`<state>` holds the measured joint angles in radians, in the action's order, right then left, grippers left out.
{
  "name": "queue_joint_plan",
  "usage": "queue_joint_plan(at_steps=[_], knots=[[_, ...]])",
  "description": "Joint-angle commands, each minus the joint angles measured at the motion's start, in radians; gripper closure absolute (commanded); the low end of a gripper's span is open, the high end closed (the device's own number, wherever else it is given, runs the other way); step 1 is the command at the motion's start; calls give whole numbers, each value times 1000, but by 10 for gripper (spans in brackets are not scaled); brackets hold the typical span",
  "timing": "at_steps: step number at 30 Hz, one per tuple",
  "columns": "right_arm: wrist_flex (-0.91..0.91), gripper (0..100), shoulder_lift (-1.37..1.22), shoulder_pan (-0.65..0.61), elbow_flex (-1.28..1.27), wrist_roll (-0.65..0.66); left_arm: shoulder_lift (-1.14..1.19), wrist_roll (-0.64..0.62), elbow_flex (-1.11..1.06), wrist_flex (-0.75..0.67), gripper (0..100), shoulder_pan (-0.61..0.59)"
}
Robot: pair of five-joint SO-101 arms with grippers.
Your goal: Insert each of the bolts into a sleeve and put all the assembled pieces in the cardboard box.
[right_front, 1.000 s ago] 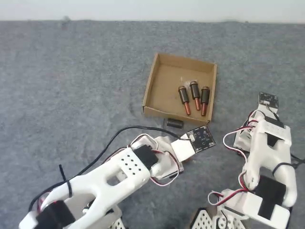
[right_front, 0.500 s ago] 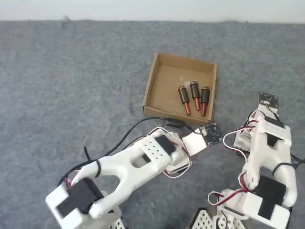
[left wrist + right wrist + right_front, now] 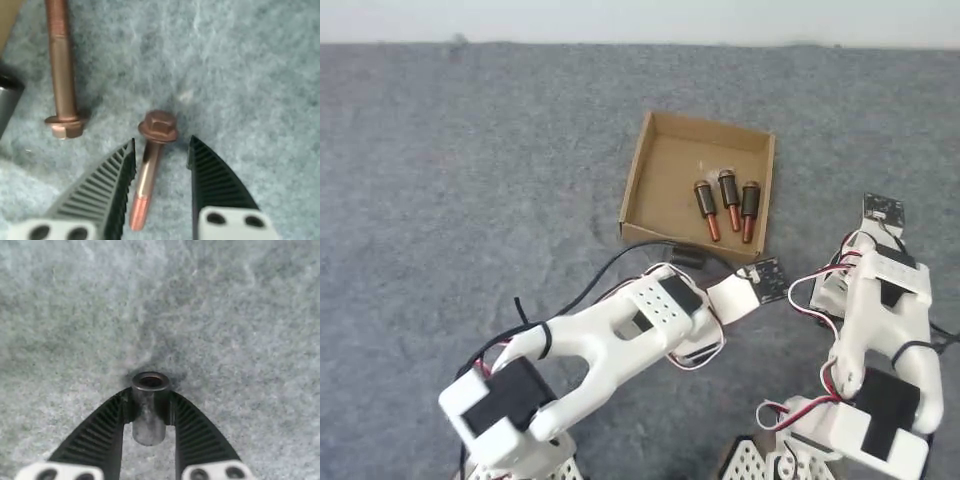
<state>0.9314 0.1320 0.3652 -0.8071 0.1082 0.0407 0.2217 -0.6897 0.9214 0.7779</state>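
Copper bolt (image 3: 150, 160) lies on the grey carpet between the fingers of my open left gripper (image 3: 161, 143), its hex head just past the tips. A second bolt (image 3: 62, 70) lies beside it, and a dark sleeve (image 3: 7, 105) shows at the view's edge. In the high view the left arm (image 3: 650, 320) ends just in front of the cardboard box (image 3: 635, 185), next to a loose sleeve (image 3: 687, 258). Three assembled pieces (image 3: 730, 205) lie inside the box. My right gripper (image 3: 150, 396) is shut on a dark sleeve (image 3: 149, 412), whose open end faces away from it.
The right arm (image 3: 880, 330) stands at the table's right side. Grey carpet (image 3: 470, 180) stretches wide to the left of the box and behind it. A pale wall edge runs along the far side.
The left arm has swung forward and to the right, bringing its wrist closer to the box's front wall. The right arm has stayed still.
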Motion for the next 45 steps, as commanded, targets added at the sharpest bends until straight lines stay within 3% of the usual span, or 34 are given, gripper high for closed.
queue_joint_plan(at_steps=[1,16,22,32,39,45], knots=[[5,992,4,-5,49,0,21,6,73,21,862,5],[5,992,2,-5,49,0,41,-9,104,21,991,5],[4,992,2,-7,49,0,40,-169,125,51,990,-34],[1,992,4,-8,49,0,-160,-227,131,181,990,-296],[-1,992,4,-21,49,0,-301,-229,36,107,990,-477],[4,992,5,-19,49,0,-269,-364,27,37,990,-689]])
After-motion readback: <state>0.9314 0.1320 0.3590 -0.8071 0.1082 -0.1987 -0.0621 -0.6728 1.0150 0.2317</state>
